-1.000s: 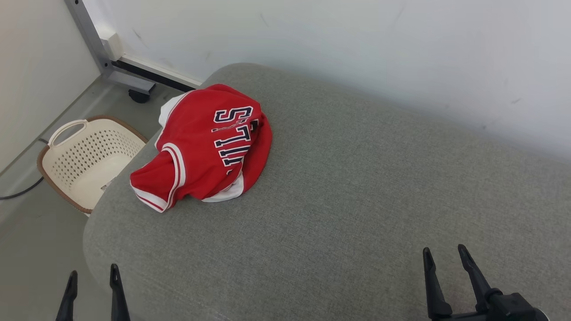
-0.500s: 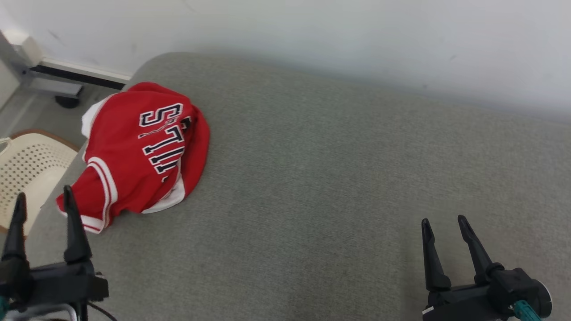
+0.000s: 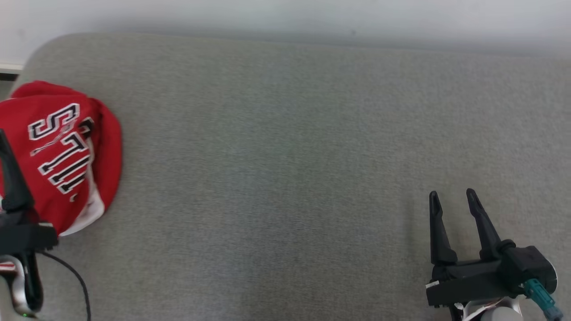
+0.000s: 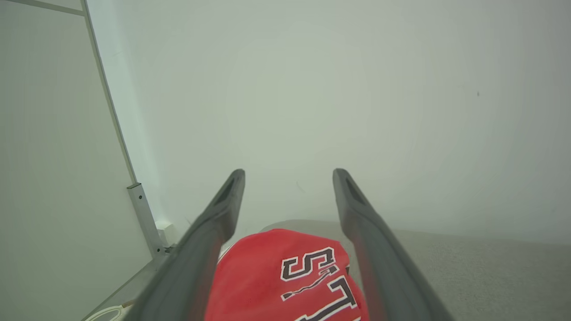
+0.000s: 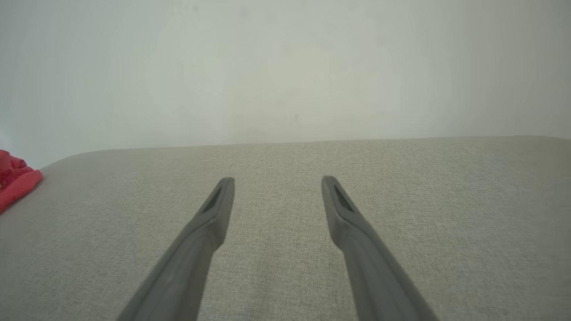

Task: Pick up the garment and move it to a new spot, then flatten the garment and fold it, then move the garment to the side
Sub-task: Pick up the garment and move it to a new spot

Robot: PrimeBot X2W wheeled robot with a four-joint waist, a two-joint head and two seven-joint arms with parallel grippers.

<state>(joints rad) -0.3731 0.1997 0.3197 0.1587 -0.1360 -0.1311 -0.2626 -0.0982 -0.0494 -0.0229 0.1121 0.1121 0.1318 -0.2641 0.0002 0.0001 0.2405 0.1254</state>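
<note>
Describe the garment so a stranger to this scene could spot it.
A grey fabric cushion runs along a pale wall. At its left end lies the garment, a crumpled heap. It alone is bright red, with white trim and dark block letters.

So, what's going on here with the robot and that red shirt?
A robot with two grippers faces a grey cushion. A crumpled red shirt lies at its left end, not yet picked up. The left gripper is open close to the shirt; the right gripper is open over bare cushion.
</note>
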